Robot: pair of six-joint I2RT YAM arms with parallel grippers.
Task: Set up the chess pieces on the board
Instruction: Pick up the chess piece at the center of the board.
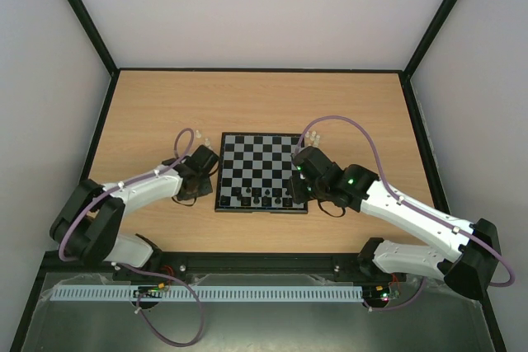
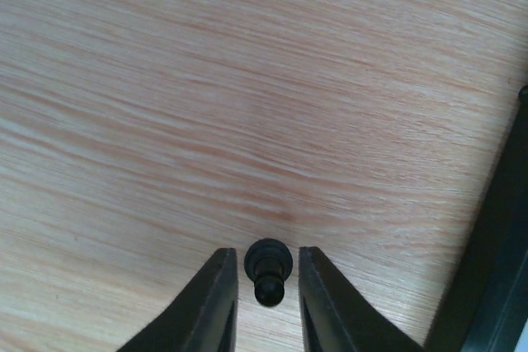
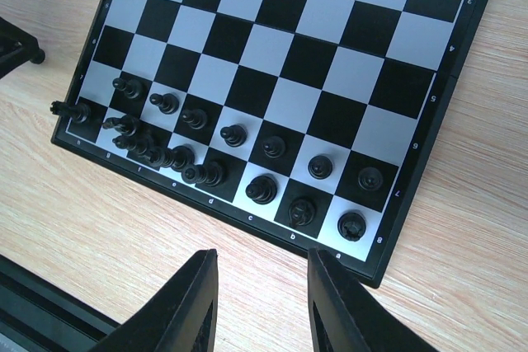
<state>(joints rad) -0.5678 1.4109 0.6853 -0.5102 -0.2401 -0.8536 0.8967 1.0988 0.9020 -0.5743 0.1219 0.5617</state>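
left end effector [image 2: 267,255]: narrowly parted | right end effector [image 3: 264,258]: parted

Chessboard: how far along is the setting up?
Done: black pieces fill most of two near rows of the board. In hand: the left gripper straddles one black piece on the table; the right gripper hovers open, empty. Left: the pale pieces, none on the board, some lying beside it.

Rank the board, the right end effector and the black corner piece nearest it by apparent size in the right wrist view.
1. board
2. right end effector, enlarged by nearness to the camera
3. black corner piece
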